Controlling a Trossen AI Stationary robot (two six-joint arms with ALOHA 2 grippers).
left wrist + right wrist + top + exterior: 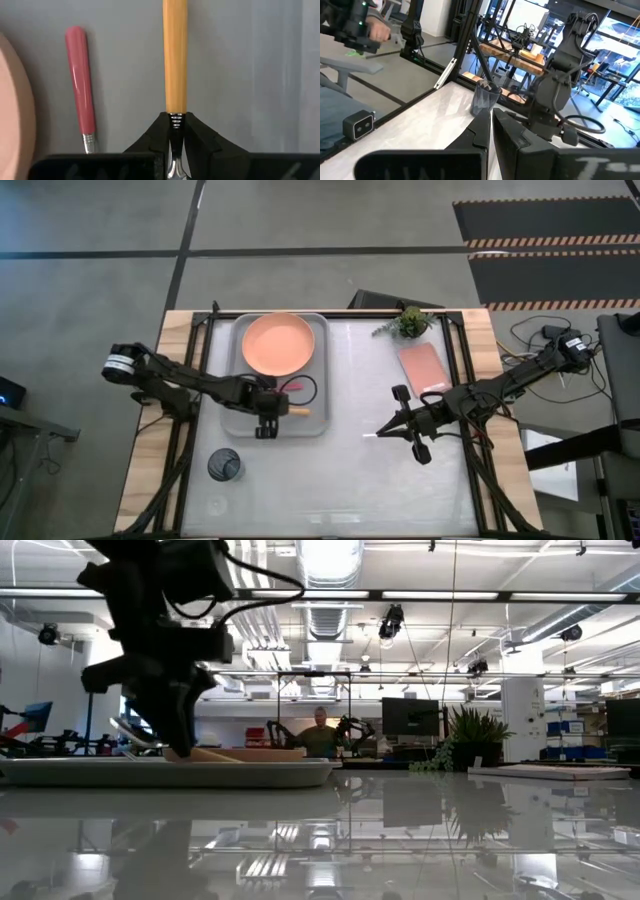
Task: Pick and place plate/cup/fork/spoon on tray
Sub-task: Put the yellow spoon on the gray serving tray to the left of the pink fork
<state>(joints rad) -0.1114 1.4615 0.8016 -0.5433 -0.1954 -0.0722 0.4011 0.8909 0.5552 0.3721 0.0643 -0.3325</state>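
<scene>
The light-grey tray [318, 420] lies at the table's far left and holds the salmon-orange plate [277, 343] in its far half. The fork [80, 80], with its pink-red handle, lies flat on the tray floor beside the plate. My left gripper [266, 423] stands over the tray's near half, shut on the spoon [297, 411], whose orange-yellow handle points toward the table's right. The dark cup [224, 465] stands on the table near the tray's near left corner; it also shows in the right wrist view [485, 97]. My right gripper [383, 431] hovers at mid-table, shut and empty. My left gripper pinches the spoon's metal neck [175, 120], just below the orange handle, between its two fingers. The fingers come from above, pointing down, and lie across the spoon. In the low view the handle [205, 753] slants down to the tray floor.
A pink rectangular slab [423, 367] and a small green plant [410, 322] sit at the table's far right. A person [320, 735] stands far off in the room behind. Bare table lies between the tray and my right gripper and along the near edge.
</scene>
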